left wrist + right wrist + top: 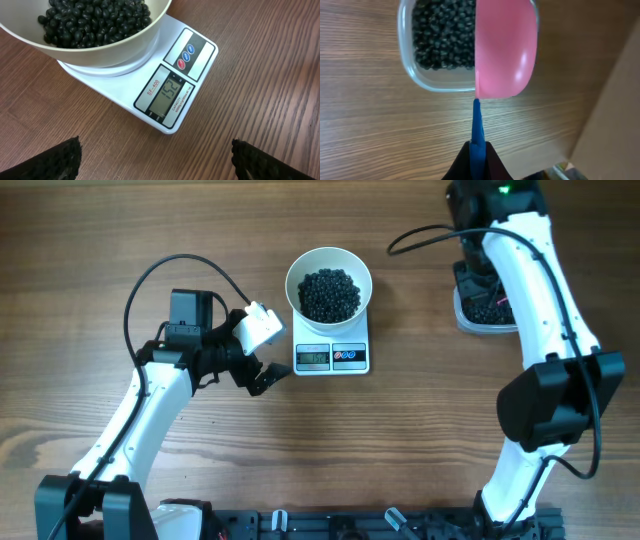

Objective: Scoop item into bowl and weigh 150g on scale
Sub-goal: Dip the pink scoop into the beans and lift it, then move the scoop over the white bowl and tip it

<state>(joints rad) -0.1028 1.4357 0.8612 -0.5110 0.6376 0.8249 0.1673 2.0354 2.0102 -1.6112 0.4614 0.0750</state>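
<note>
The white bowl (329, 264) stands on the scale (332, 356) and holds a heap of black beans, the item (329, 293). In the left wrist view the bowl (125, 45) with its beans (90, 20) sits on the scale (196, 71), whose display reads 152. My left gripper (155, 146) hangs open just left of the scale, with nothing between its fingers. My right gripper (479, 147) is shut on the blue handle of a pink scoop (505, 50). The scoop hangs over the right half of a clear container (440, 45) of more beans.
The clear container (480, 310) sits at the back right, partly under the right arm (540, 300). A pale board or box edge (615, 115) shows right of the container in the right wrist view. The arm bases stand along the front edge.
</note>
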